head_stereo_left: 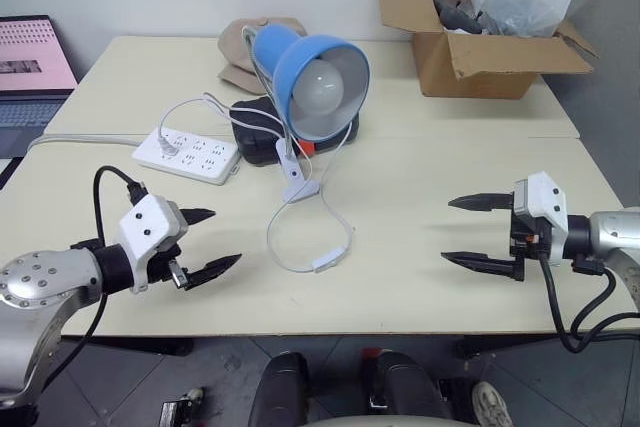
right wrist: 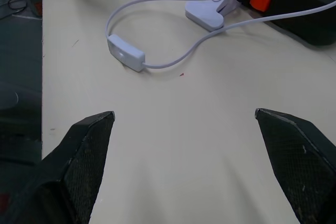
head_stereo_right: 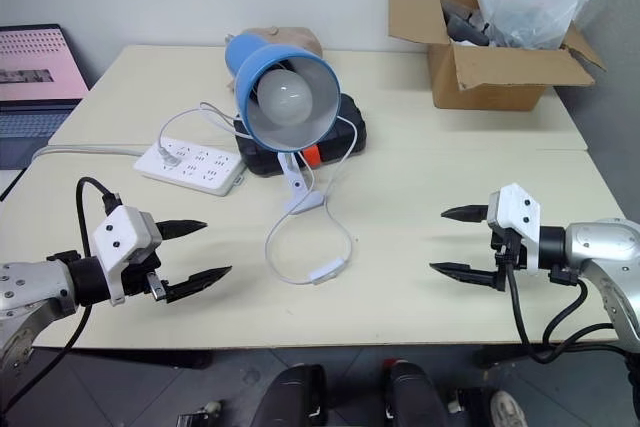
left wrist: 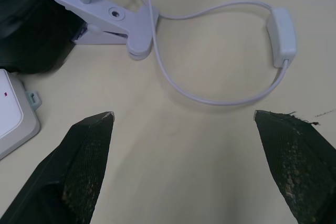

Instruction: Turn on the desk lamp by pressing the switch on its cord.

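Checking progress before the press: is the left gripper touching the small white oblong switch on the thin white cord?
Apart. In the left wrist view the small white oblong switch lies beyond the open left gripper, bare tabletop between them.

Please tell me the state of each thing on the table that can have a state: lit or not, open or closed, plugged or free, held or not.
desk lamp: bulb unlit, shade tilted toward the camera.
switch: lying flat on the table, untouched.
cord: looped loosely on the table.
power strip: one white plug inserted.
cardboard box: flaps open.
laptop: open, screen on.
left gripper: open, holding nothing.
right gripper: open, holding nothing.
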